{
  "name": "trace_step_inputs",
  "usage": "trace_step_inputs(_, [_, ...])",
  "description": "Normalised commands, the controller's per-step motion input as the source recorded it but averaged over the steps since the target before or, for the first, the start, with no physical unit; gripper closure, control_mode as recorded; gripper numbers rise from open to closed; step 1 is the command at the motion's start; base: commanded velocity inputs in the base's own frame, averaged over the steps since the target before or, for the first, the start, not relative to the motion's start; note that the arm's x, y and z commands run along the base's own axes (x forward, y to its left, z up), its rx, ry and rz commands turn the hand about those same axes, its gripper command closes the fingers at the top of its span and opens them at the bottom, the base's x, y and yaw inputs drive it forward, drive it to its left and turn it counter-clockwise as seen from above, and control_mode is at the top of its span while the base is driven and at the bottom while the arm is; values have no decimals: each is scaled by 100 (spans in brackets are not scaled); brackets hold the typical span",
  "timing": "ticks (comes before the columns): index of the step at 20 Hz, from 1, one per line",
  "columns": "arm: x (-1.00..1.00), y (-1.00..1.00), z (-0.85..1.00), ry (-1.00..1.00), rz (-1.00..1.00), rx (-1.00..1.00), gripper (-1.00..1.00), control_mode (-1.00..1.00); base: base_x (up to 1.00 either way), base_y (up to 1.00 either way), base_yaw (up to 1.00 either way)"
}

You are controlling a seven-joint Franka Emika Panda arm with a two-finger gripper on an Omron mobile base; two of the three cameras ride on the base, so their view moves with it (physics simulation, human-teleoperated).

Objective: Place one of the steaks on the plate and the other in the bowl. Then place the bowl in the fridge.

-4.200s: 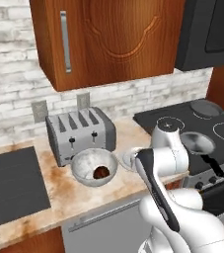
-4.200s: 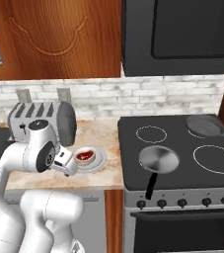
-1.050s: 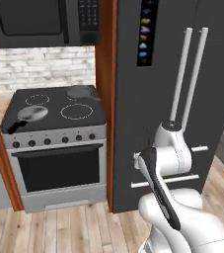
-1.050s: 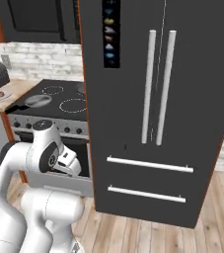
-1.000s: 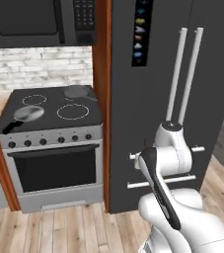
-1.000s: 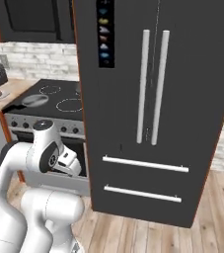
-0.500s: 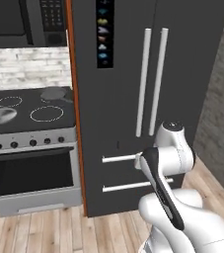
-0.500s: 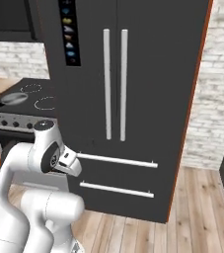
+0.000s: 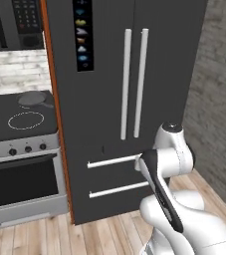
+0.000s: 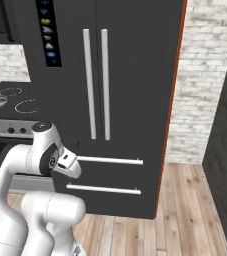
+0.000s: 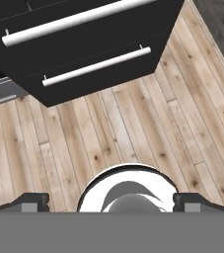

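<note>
— Fridge [image 9: 104, 64] bearing from hand [image 11: 112, 200]?
— Stands just ahead, doors shut. Bar handles [image 9: 127, 84] run upright, above the hand.
— Hand state?
— Spread wide, holds nothing, points down at wooden floor [image 11: 133, 123].

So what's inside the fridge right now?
Can't tell. The fridge has both doors and both drawers shut, so shelves and contents are hidden. Only its dark front, silver handles and icon panel show.
</note>
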Motion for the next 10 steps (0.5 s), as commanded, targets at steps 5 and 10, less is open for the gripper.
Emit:
trace_step_inputs(5, [0, 0, 0, 0, 0, 0, -100, 100, 13, -33, 8])
trace_step_inputs(10, [0, 0, 0, 0, 0, 0, -100, 100, 12, -13, 10])
